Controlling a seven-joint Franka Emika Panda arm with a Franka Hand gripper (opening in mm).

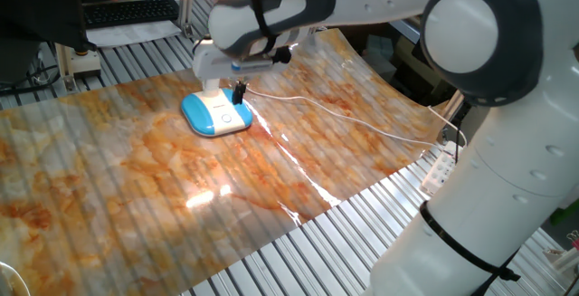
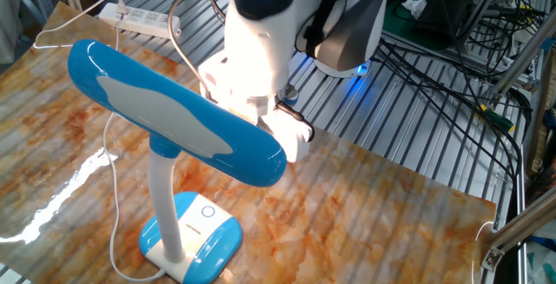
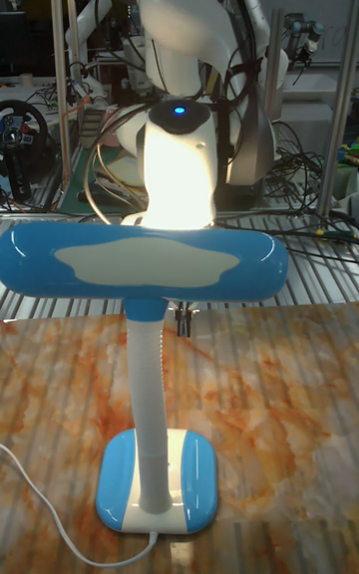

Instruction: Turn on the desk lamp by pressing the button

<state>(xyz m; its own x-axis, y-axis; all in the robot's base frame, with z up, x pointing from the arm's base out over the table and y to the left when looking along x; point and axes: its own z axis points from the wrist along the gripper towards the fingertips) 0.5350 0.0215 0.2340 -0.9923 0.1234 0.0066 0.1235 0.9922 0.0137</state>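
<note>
Evidently the fingers (image 1: 240, 92) hover well above the desk lamp (image 1: 216, 114) base to reach its button (image 2: 207, 214), though whether they're clenched I cannot tell.

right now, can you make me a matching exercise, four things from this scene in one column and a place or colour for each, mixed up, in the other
Things:
1. lamp base
2. lamp head
3. power strip
4. tool

Descriptions:
A. white, lying on the metal slats past the mat's edge
B. well above the base, dark fingers pointing down
C. blue-edged, white-topped, resting on the marbled orange mat
D. long and blue with a pale patch, up on the white stem

Pairs: 1-C, 2-D, 3-A, 4-B
</note>
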